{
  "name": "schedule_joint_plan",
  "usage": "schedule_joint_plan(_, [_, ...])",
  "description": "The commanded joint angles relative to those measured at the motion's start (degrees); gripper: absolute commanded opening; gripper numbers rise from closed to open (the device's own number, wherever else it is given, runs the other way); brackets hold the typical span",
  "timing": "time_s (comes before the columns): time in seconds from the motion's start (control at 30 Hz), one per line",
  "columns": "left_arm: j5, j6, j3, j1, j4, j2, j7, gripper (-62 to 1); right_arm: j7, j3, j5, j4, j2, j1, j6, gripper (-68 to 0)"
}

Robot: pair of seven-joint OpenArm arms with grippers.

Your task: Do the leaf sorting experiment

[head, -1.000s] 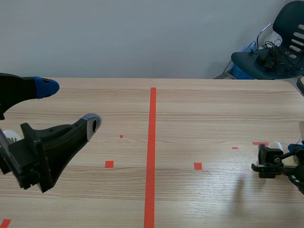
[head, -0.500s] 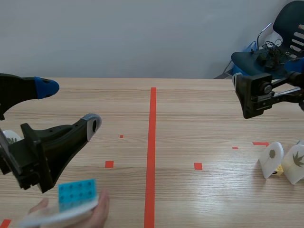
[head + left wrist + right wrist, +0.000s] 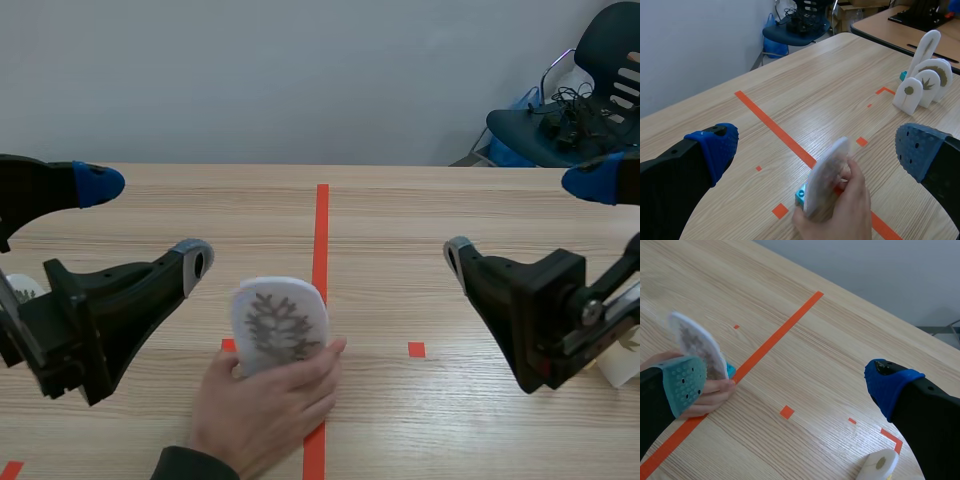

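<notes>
A person's hand [image 3: 262, 405] holds a white leaf card [image 3: 280, 325] upright on the table, just left of the red centre line; a brown feathery leaf shows on its face. The card [image 3: 827, 172] stands on a small cyan base [image 3: 801, 194]. My left gripper [image 3: 145, 222] is open, to the left of the card and apart from it. My right gripper [image 3: 527, 220] is open too, well to the card's right. In the right wrist view the card [image 3: 697, 345] and the hand [image 3: 707, 390] lie just beyond the teal pad [image 3: 682, 385].
At least four other white leaf cards [image 3: 922, 82] stand in a group near the table's right edge; one of them [image 3: 880, 465] shows under my right gripper. A dark chair [image 3: 580, 110] holding cables is beyond the far right corner. A white object [image 3: 20, 290] peeks out behind my left arm.
The right arm rose from low down at the right and now hangs open at the right front. The hand carried the card from the front left to the centre line and stood it upright.
</notes>
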Motion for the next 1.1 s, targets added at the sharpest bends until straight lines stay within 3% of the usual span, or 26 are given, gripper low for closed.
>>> schedule_joint_plan(0.0, [-0.8,0.1,0.3,-0.2,0.1,0.1,-0.9,1.4,0.9,0.2,0.2,-1.2,-0.5,1.8,-0.2,0.4])
schedule_joint_plan(0.37, [-0.7,0.1,0.3,-0.2,0.1,0.1,2.3,1.4,0.6,0.2,0.2,-1.2,-0.5,1.9,-0.2,0.4])
schedule_joint_plan(0.53, [5.2,0.1,0.3,-0.5,-3.0,0.0,2.9,1.4,0.6,0.2,0.2,-1.2,-0.5,1.9,-0.2,0.4])
schedule_joint_plan(0.67, [6.8,-0.8,0.9,-3.4,-11.7,0.0,1.3,1.4,0.5,0.2,0.2,-1.2,-0.5,1.9,-0.2,0.4])
schedule_joint_plan(0.87, [7.4,-6.6,6.0,-12.7,-29.0,0.0,-6.6,1.4,0.4,0.2,0.2,-1.2,-0.5,1.9,-0.2,0.4])
schedule_joint_plan(0.97, [12.8,-9.0,10.8,-17.7,-36.3,0.0,-11.6,1.4,0.4,0.2,-0.3,-1.2,-0.5,1.9,-0.2,0.4])
schedule_joint_plan(1.07, [16.7,-8.9,16.3,-22.2,-41.8,0.3,-16.8,1.4,0.4,0.2,-0.8,-1.2,-0.5,1.9,-0.2,0.4])
